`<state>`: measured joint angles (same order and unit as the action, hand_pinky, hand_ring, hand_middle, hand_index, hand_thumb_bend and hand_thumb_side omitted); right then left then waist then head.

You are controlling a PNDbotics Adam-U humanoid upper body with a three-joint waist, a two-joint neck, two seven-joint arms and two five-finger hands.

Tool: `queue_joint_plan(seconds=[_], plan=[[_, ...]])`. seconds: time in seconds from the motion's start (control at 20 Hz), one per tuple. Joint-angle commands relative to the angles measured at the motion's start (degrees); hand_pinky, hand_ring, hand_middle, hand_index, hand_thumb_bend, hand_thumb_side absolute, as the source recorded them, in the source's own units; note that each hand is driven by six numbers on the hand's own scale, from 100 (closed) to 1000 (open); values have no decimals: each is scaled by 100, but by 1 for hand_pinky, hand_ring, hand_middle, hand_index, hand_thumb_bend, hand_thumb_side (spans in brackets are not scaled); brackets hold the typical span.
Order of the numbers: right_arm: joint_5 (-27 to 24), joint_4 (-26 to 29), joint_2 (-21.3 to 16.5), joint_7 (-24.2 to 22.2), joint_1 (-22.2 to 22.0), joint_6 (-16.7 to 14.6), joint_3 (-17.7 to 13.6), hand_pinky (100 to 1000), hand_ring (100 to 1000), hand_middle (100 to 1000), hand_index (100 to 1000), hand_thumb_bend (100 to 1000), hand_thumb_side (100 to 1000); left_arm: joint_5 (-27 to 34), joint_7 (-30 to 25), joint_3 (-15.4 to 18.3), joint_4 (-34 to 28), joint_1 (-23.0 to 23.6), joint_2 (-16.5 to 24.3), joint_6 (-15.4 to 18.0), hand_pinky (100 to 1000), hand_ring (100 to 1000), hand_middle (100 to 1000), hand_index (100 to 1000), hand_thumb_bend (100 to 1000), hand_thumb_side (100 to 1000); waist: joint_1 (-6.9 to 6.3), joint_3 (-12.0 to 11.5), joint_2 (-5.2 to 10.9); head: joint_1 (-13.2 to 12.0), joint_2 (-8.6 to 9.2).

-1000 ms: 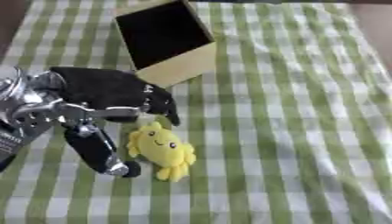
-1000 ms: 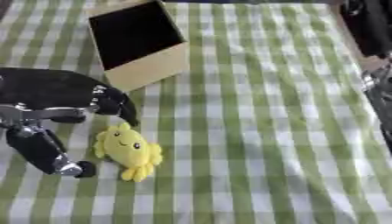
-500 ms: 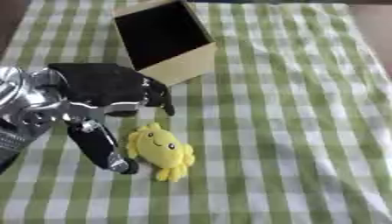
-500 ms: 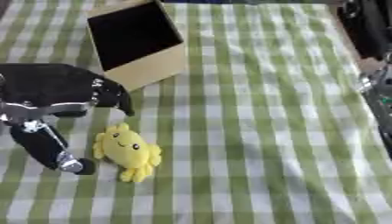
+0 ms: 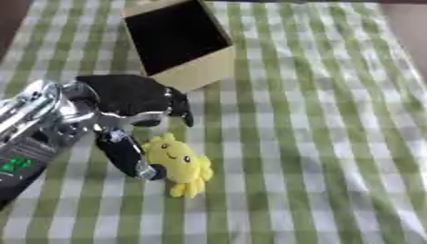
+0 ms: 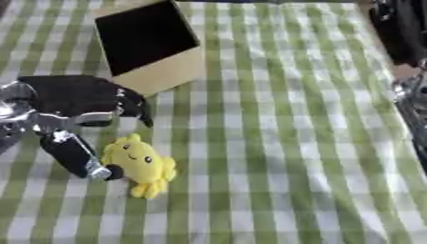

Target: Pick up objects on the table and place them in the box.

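Note:
A small yellow plush toy with a smiling face [image 5: 179,164] lies on the green and white checked cloth. My left hand [image 5: 125,102] hovers just left of and above it, open, with the thumb [image 5: 127,153] stretched down along the toy's left side and the fingers [image 5: 180,106] pointing down above it. A tan cardboard box [image 5: 185,73] with a dark inside lies tilted behind the hand, its opening facing up and toward me. Of my right arm only dark parts [image 6: 412,102] show at the right edge in the right eye view; the hand itself is partly in sight.
The checked tablecloth [image 5: 317,143] covers most of the table. The table's far edge runs along the top of the view.
The thumb has come closer to the toy's left side and now touches or nearly touches it. The toy has stayed where it was.

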<state>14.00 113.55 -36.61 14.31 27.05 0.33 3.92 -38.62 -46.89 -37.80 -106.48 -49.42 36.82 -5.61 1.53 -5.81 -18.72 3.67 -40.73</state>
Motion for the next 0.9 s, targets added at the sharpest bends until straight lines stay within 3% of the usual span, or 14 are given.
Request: queue_joint_plan(seconds=[0.05, 0.9], plan=[[-44, 104, -86, 8, 43, 12, -35, 784, 805, 679, 816, 100, 990, -47, 35, -22, 83, -100, -3, 37, 792, 816, 787, 827, 490, 281, 2, 15, 89, -20, 40], [-84, 104, -31, 46, 55, 9, -53, 784, 805, 678, 815, 100, 996, -379, 98, -246, 470, 18, -144, 526, 684, 711, 694, 729, 494, 240, 4, 48, 67, 8, 56]])
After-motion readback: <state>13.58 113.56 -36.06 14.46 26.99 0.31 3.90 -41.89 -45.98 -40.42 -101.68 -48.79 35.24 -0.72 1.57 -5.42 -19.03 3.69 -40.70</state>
